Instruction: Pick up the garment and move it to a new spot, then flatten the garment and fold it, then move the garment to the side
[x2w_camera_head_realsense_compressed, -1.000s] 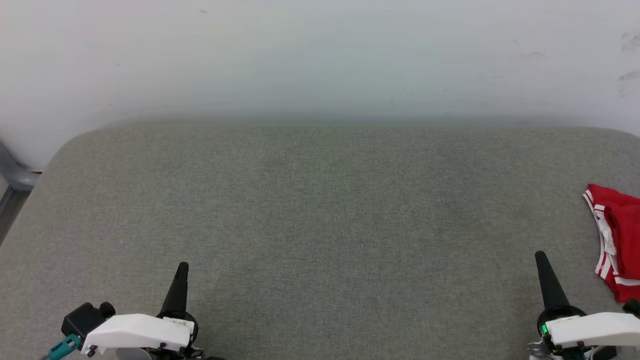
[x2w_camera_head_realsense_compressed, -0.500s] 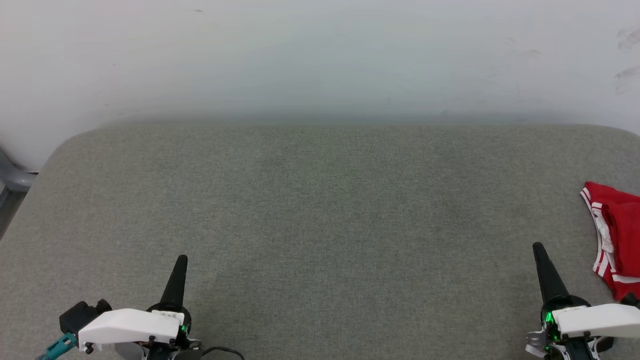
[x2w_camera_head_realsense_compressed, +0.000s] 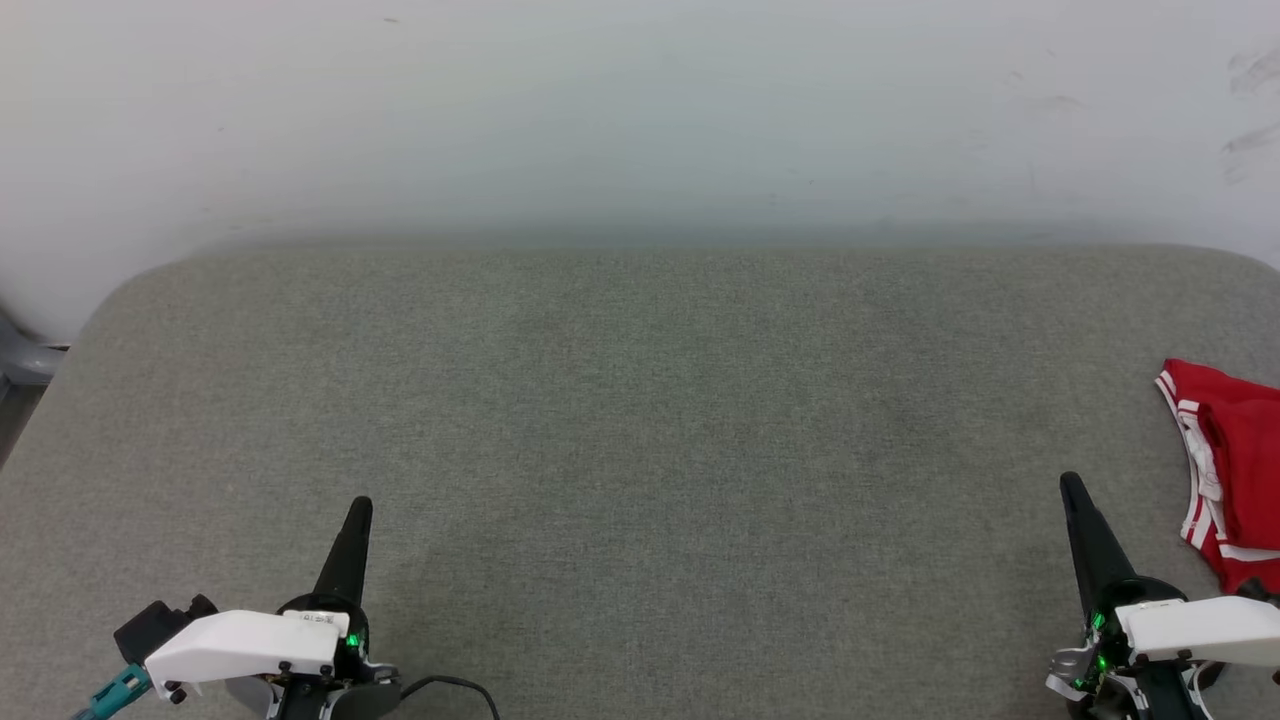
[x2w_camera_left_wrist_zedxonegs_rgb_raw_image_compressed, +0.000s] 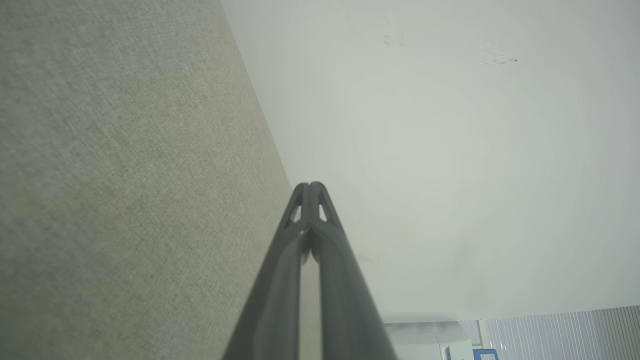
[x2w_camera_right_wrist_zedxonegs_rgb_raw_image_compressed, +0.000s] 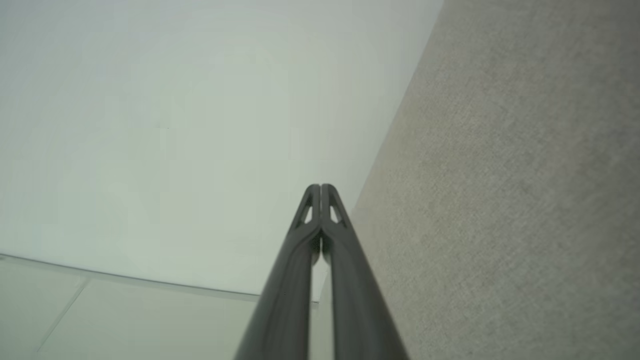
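The garment (x2w_camera_head_realsense_compressed: 1235, 470) lies folded along the tabletop's (x2w_camera_head_realsense_compressed: 640, 420) right edge, just right of the right arm (x2w_camera_head_realsense_compressed: 1200, 628), the nearer one; both arms' jaws are together.

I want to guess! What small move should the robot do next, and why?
Probably keep both grippers shut and away from the garment: it already lies folded and set aside on the grey surface close beside the shut, empty right gripper, while the left gripper is far off.
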